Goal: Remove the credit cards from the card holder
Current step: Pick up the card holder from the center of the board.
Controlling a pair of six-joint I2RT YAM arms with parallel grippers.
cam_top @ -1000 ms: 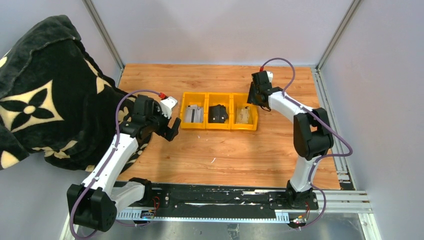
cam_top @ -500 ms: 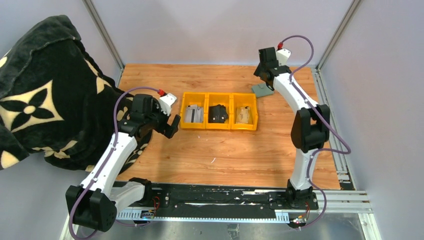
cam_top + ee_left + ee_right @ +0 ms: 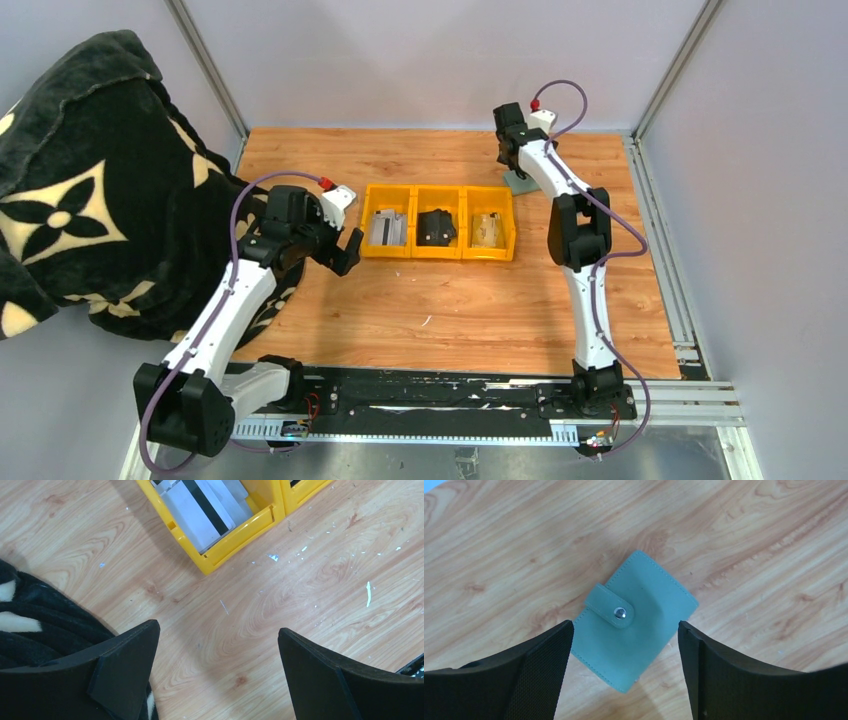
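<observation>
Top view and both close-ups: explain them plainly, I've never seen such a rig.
Two robot arms are bolted at the near edge of the wooden table; the wide picture looks down on them. Each close-up comes from a wrist camera, its black fingers at the bottom. A yellow tray holds a silver card left, something dark in the middle, a tan card right. The green card holder lies shut on the table below the right pincer. The left pincer hangs beside the tray, by a black blanket. Both pincers are open, holding nothing.
</observation>
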